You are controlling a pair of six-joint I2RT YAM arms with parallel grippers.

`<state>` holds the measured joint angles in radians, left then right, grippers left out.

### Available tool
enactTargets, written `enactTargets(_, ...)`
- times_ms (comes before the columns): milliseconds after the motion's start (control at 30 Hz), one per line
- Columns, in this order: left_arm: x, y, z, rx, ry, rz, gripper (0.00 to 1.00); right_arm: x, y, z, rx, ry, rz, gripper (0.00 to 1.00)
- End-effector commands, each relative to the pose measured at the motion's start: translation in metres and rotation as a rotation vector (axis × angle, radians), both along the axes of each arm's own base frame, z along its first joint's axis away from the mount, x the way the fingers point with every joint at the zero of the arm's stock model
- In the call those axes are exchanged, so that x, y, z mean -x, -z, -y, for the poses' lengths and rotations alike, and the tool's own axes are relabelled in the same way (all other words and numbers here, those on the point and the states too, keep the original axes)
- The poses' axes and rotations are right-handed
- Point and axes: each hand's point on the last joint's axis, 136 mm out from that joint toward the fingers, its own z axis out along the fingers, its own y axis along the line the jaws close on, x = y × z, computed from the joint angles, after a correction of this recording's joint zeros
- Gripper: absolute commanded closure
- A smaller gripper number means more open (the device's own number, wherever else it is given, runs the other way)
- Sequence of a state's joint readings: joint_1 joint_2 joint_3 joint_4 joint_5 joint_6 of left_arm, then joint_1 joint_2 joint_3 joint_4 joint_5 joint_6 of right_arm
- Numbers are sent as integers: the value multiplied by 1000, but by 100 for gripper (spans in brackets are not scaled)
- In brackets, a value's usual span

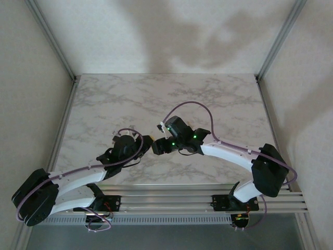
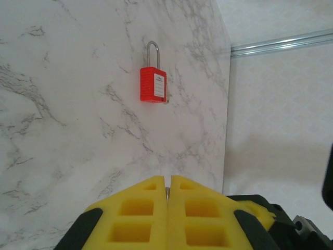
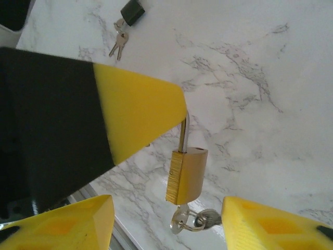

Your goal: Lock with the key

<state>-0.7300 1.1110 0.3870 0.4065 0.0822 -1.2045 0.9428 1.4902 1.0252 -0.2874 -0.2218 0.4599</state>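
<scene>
Left jaws clench the yellow padlock (image 3: 187, 174) by its shackle (image 3: 183, 134), key (image 3: 196, 221) sticking from its base; right jaws stand released either side of that key.

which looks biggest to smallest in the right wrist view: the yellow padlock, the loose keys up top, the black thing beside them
1. yellow padlock: clearly largest, though it hangs nearest the camera.
2. loose keys and black thing: about alike, not ranked.
</scene>
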Motion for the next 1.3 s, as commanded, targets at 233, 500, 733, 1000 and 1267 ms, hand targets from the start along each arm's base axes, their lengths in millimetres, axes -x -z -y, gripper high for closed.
enactTargets(233, -1, -16, 2, 17, -1, 38, 100, 4, -1, -7, -1, -36, 8, 55)
enactTargets(500, 2, -14, 6, 38, 24, 35, 100, 0, 2, -7, 4, -14, 15, 63)
enactTargets(733, 4, -12, 7, 46, 31, 32, 100, -2, 4, -9, -4, -3, 15, 69)
enactTargets(1000, 6, -15, 10, 63, 44, 38, 100, -3, 7, -10, 1, 3, 11, 76)
enactTargets(1267, 9, -16, 9, 75, 48, 49, 100, -4, 3, -7, -11, 15, 28, 90)
